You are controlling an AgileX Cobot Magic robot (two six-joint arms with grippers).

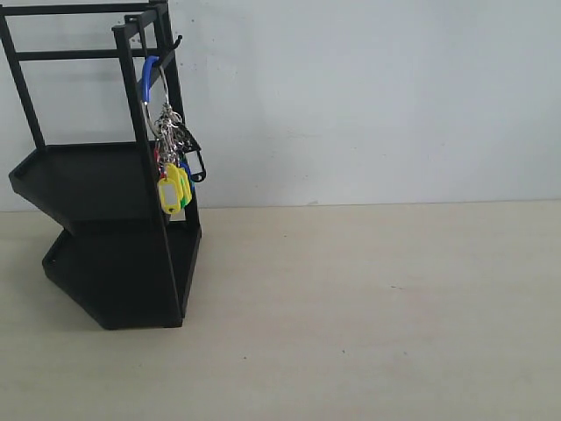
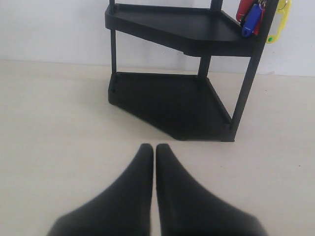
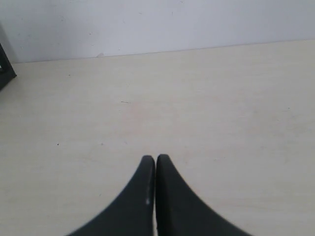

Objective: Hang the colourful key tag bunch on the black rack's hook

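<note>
We find the colourful key tag bunch (image 1: 171, 158) suspended from the upper frame of the black rack (image 1: 96, 219), toward ten o'clock in the exterior view. Its blue loop tops out just below the hook (image 1: 178, 39). We cannot tell whether it rests on that tip or on a neighbouring bar. The tags dangle clear of the table (image 1: 368, 307), so the rack alone bears the load. The left gripper (image 2: 154, 147) and right gripper (image 3: 155, 158) each show fingers pressed together on nothing, well above the table. We judge the hanging complete, since neither arm supports the bunch.
</note>
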